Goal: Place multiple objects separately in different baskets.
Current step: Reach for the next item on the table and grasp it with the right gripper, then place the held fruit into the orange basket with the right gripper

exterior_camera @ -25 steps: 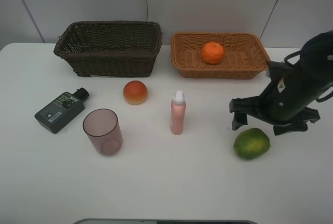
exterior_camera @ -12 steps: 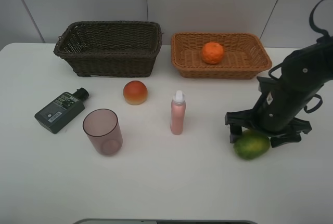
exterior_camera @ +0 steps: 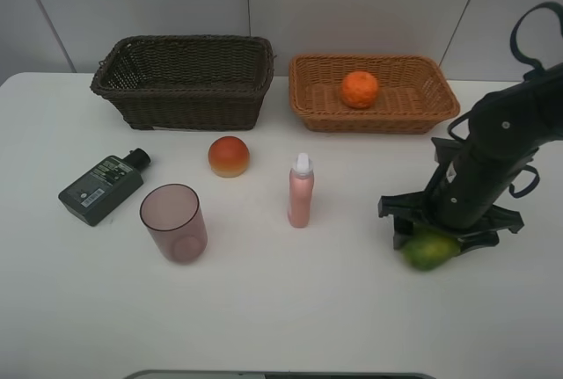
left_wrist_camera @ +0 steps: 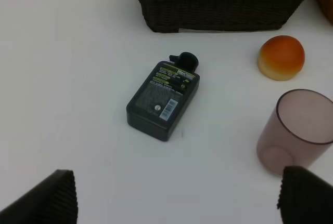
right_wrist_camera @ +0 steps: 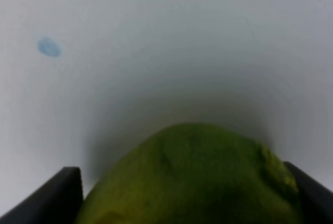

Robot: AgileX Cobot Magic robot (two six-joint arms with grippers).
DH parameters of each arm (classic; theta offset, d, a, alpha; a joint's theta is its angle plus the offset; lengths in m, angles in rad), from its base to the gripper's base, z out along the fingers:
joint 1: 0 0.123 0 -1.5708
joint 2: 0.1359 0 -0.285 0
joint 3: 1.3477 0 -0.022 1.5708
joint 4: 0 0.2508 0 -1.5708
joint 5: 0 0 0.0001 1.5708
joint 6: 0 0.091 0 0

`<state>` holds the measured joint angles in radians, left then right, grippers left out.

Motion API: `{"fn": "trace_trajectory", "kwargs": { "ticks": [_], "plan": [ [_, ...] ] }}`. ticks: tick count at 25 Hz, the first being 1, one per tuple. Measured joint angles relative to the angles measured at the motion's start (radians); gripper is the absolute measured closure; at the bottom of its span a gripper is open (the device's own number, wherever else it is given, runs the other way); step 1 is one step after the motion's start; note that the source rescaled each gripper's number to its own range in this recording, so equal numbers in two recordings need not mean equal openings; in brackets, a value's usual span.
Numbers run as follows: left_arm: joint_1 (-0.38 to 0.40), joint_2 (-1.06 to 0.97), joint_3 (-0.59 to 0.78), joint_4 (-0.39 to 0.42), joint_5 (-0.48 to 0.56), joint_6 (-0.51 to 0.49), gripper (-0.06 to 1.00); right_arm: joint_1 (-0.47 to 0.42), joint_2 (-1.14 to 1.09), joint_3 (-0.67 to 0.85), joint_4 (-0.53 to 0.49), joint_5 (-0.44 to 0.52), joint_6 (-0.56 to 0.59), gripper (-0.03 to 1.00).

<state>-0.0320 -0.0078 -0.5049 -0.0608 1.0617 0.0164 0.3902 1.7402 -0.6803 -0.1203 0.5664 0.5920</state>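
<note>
Two wicker baskets stand far on the white table [exterior_camera: 290,309] before a pale panelled wall [exterior_camera: 352,1]: the dark brown basket [exterior_camera: 185,111] left, and the orange-tan basket [exterior_camera: 308,102] right, holding one tangerine [exterior_camera: 360,89]. Nearer sit one peach-like fruit [exterior_camera: 229,156], pink bottle [exterior_camera: 301,194], dark-green bottle [exterior_camera: 99,189] and pink cup [exterior_camera: 176,225]. The right gripper [exterior_camera: 442,233] straddles and mostly hides the green fruit [exterior_camera: 427,253] near right, pinching it between its fingers; the left gripper [left_wrist_camera: 177,193] gapes wide, empty.

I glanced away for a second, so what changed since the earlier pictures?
The right gripper came down over the green fruit and now pinches it between its fingers. The tangerine in the tan basket, the dark basket, peach-like fruit, pink bottle, green bottle and cup stayed put.
</note>
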Motion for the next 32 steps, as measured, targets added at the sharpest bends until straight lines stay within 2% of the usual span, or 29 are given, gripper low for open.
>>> {"fn": "trace_trajectory", "kwargs": {
  "ticks": [21,26,32],
  "plan": [
    [0.0,0.0,0.0,0.0,0.0,0.0,-0.04,0.0,0.0,-0.005,0.005,0.007,0.0,0.28],
    [0.0,0.0,0.0,0.0,0.0,0.0,-0.04,0.0,0.0,-0.114,0.007,0.153,-0.016,0.28],
    [0.0,0.0,0.0,0.0,0.0,0.0,-0.04,0.0,0.001,-0.359,0.018,0.333,-0.152,0.28]
  ]
}}
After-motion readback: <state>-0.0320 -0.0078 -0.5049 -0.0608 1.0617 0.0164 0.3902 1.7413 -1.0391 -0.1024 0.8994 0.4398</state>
